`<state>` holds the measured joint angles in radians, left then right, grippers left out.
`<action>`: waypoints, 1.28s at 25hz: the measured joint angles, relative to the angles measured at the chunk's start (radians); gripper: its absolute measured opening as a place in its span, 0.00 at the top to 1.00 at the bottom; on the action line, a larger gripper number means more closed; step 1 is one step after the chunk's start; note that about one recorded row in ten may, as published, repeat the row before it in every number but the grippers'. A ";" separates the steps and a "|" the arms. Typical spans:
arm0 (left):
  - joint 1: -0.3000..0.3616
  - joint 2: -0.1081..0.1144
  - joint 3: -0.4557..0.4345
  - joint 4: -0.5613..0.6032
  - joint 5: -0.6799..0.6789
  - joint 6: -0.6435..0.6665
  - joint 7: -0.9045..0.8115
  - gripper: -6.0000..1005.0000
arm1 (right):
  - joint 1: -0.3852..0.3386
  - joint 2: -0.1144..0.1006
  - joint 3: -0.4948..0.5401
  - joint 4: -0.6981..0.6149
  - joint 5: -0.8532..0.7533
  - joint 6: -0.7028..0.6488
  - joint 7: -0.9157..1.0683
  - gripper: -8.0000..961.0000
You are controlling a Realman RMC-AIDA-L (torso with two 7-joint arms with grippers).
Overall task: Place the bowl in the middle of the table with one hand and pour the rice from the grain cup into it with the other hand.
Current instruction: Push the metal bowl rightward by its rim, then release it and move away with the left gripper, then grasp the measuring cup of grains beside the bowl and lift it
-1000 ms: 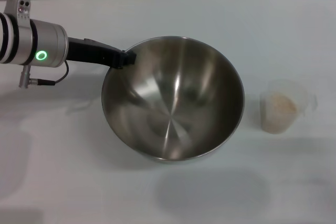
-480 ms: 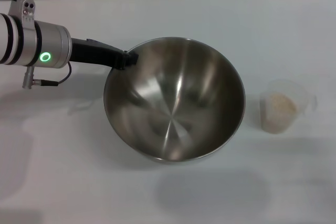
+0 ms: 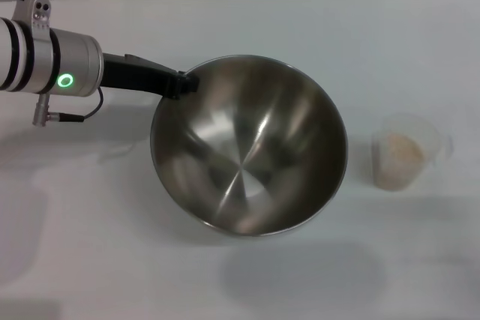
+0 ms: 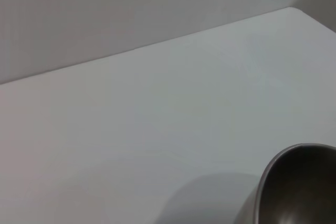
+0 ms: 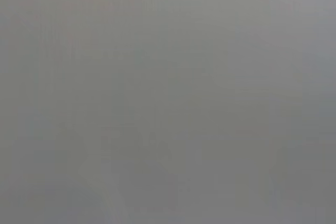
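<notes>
Left tool (image 3: pixel 182 84) clamps bowl (image 3: pixel 251 148) rim, holding it tilted mid-tabletop (image 3: pixel 90 260) for placing. Cup (image 3: pixel 401 154) of rice (image 3: pixel 399 148) waits well right, ready for pouring. Right tool unseen.

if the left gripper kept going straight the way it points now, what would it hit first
The left gripper points toward the robot's right and is already at the bowl rim, seemingly clamped on it. So the bowl comes first; the grain cup sits beyond it, though the line may pass behind the cup.
</notes>
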<state>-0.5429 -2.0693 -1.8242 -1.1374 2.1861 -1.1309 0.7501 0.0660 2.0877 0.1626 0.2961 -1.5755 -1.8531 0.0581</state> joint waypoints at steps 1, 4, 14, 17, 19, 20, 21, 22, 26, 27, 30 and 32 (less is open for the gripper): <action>0.000 0.000 0.000 0.000 0.000 0.000 0.000 0.91 | 0.000 0.000 0.000 0.000 0.000 0.000 0.000 0.14; 0.001 0.000 0.007 -0.002 0.000 0.000 0.001 0.90 | 0.000 0.000 0.000 0.000 0.001 -0.001 0.000 0.14; 0.007 0.003 0.023 -0.042 0.005 0.004 0.018 0.62 | 0.000 0.000 0.000 -0.001 0.004 -0.002 0.001 0.14; 0.027 0.004 0.023 -0.122 0.003 -0.002 0.018 0.51 | 0.000 0.000 0.000 -0.002 0.005 -0.003 0.001 0.14; 0.032 0.004 0.023 -0.143 0.003 -0.004 0.017 0.42 | -0.001 0.000 0.000 -0.002 0.005 -0.003 0.001 0.14; 0.038 0.004 0.023 -0.166 0.002 -0.006 0.015 0.37 | -0.002 0.000 0.000 -0.002 0.005 -0.003 0.001 0.14; 0.044 0.004 0.022 -0.186 0.002 -0.007 0.013 0.33 | -0.002 0.000 0.000 -0.002 0.006 -0.003 0.001 0.14; 0.052 0.004 0.020 -0.216 0.000 -0.007 0.010 0.28 | -0.004 0.000 0.000 -0.002 0.006 -0.003 0.002 0.14; 0.064 0.004 0.021 -0.255 -0.001 -0.006 0.009 0.27 | -0.004 0.000 0.000 -0.003 0.006 -0.003 0.002 0.14; 0.079 0.003 0.024 -0.285 -0.001 0.004 0.012 0.26 | -0.005 0.000 0.000 -0.002 0.006 -0.003 0.001 0.14; 0.095 0.002 0.027 -0.311 -0.001 0.020 0.016 0.24 | -0.005 0.000 0.000 -0.001 0.005 -0.004 -0.001 0.14; 0.118 0.002 0.037 -0.343 -0.001 0.051 0.018 0.23 | -0.005 0.000 0.000 -0.001 0.005 -0.011 -0.001 0.14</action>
<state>-0.4249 -2.0672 -1.7868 -1.4803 2.1852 -1.0798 0.7678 0.0609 2.0878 0.1626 0.2951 -1.5704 -1.8644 0.0574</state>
